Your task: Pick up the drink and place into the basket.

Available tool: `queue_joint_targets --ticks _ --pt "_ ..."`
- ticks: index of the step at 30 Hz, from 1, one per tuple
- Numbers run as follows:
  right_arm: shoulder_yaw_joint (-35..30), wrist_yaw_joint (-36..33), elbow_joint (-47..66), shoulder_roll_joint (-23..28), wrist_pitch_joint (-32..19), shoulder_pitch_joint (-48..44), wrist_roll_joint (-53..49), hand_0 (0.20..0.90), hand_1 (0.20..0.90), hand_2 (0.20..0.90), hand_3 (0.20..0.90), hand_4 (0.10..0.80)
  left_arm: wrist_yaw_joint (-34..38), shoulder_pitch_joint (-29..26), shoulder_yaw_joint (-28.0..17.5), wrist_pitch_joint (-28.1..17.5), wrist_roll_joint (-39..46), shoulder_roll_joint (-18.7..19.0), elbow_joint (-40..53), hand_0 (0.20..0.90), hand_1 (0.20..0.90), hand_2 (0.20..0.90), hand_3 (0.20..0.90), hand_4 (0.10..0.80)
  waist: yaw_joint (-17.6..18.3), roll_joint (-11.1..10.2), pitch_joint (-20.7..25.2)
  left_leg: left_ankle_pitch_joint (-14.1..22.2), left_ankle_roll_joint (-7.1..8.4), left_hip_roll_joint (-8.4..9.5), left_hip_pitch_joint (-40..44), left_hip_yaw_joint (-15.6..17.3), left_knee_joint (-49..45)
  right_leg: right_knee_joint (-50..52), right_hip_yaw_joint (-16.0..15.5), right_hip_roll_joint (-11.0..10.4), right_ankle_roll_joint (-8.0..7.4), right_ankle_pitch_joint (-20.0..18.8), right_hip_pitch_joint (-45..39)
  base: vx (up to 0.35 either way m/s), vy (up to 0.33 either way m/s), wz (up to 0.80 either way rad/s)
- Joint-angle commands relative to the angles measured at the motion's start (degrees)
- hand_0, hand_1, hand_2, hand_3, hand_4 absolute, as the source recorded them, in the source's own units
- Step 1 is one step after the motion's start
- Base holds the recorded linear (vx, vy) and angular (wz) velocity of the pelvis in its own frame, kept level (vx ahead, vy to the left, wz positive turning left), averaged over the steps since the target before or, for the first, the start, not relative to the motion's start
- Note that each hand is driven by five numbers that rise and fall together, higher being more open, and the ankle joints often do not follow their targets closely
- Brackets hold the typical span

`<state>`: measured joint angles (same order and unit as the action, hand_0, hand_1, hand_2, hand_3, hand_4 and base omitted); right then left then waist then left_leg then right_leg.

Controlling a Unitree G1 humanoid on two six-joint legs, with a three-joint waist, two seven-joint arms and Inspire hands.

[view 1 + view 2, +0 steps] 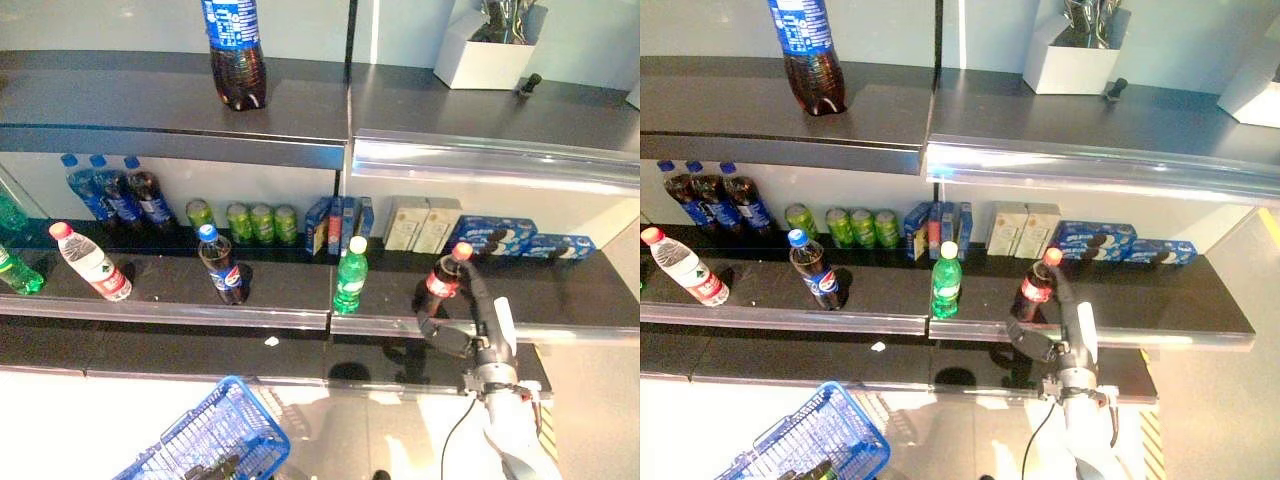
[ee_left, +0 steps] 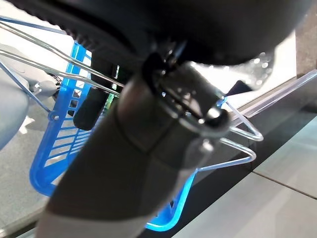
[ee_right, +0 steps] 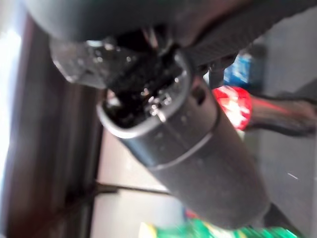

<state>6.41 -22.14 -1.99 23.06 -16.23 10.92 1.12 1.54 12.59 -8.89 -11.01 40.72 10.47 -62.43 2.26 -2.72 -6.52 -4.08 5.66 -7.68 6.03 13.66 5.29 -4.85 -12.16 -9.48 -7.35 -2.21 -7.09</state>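
A small cola bottle with a red cap (image 1: 441, 280) stands upright on the middle shelf (image 1: 290, 285), right of centre. My right hand (image 1: 478, 310) reaches up to it from below. Its fingers (image 1: 481, 282) run nearly straight along the bottle's right side and its thumb (image 1: 446, 337) sits low by the bottle's base, so the hand is open around it. The right wrist view shows the red label (image 3: 233, 106) just past the thumb (image 3: 193, 158). The blue wire basket (image 1: 240, 425) hangs at the lower left, with my left hand (image 2: 94, 106) curled on its wire handle (image 2: 59, 69).
On the same shelf stand a green bottle (image 1: 350, 275), a blue-capped cola bottle (image 1: 222, 266) and a tilted water bottle (image 1: 90, 262). Green cans (image 1: 250, 222), cartons (image 1: 420, 225) and biscuit packs (image 1: 500, 235) line the back. A large cola bottle (image 1: 236, 55) and a white box (image 1: 490, 55) stand on the top shelf.
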Motion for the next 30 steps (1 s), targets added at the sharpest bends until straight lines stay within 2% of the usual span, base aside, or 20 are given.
queue_joint_targets --ticks 1,7,13,22,26,30 --pt "-5.08 -4.64 10.54 3.89 -7.63 -3.76 -1.64 0.9 0.9 0.9 0.9 0.8 -5.04 -2.85 -0.24 -5.7 -1.53 -1.83 1.88 0.3 0.3 0.3 0.2 0.1 -0.44 1.34 1.1 3.65 1.1 -3.97 2.39 0.25 -1.12 3.43 -1.18 -5.98 -4.14 -1.39 2.58 0.031 -0.004 0.0" --pt "-6.12 -7.02 11.11 3.31 -7.41 -4.25 -2.58 0.9 0.9 0.9 0.9 0.8 -4.71 -1.54 -0.25 -5.44 -2.85 -2.28 1.86 0.3 0.3 0.3 0.2 0.1 -0.68 1.55 1.22 4.25 0.98 -3.99 2.48 0.43 -2.24 4.15 -0.92 -5.98 -3.89 -1.02 2.94 0.068 -0.017 -0.03" --pt "-5.62 -8.78 11.43 3.03 -7.64 -4.76 -5.16 0.9 0.9 0.9 0.9 0.8 -4.7 -0.79 0.67 -5.26 -2.38 -2.34 2.85 0.3 0.3 0.3 0.2 0.1 -0.67 1.82 -0.21 6.05 0.76 -3.89 -0.06 -0.11 -8.17 7.27 0.08 -5.65 -2.87 0.17 4.97 0.03 -0.025 -0.1" --pt "-2.74 -12.67 6.5 3.09 -8.7 -8.91 -6.4 0.9 0.9 0.9 0.9 0.8 -3.81 -0.88 5.85 -4.93 0.27 -2.41 6.2 0.3 0.3 0.3 0.2 0.1 -0.6 3.68 -5.73 8.76 0.22 -2.88 -6.93 -1.72 -17.14 15.49 1.01 -6.34 -1.14 2.88 11.78 -0.049 0.021 -0.03" --pt "-2.92 -17.34 4.91 2.68 -10.07 -10.78 -5.79 0.9 0.9 0.9 0.9 0.8 -3.61 -1.76 7.34 -4.8 1.14 -2.16 7.35 0.3 0.3 0.3 0.2 0.1 -0.53 4.27 -8.25 9.11 0.07 -2.4 -9.15 -2.24 -19.16 18.16 1.06 -6.89 -0.84 3.54 14.04 -0.082 0.013 0.08" --pt "-4.56 -18.26 3.13 2.78 -11.1 -13.09 -8.11 0.9 0.9 0.9 0.9 0.8 -3.21 -2.55 8.83 -4.56 1.34 -2.21 8.61 0.3 0.3 0.3 0.2 0.1 -0.82 4.98 -10.41 9.09 0.01 -1.92 -11.8 -3.31 -21.33 20.5 1.06 -7.43 -0.44 3.79 16.33 -0.078 0.011 0.1"
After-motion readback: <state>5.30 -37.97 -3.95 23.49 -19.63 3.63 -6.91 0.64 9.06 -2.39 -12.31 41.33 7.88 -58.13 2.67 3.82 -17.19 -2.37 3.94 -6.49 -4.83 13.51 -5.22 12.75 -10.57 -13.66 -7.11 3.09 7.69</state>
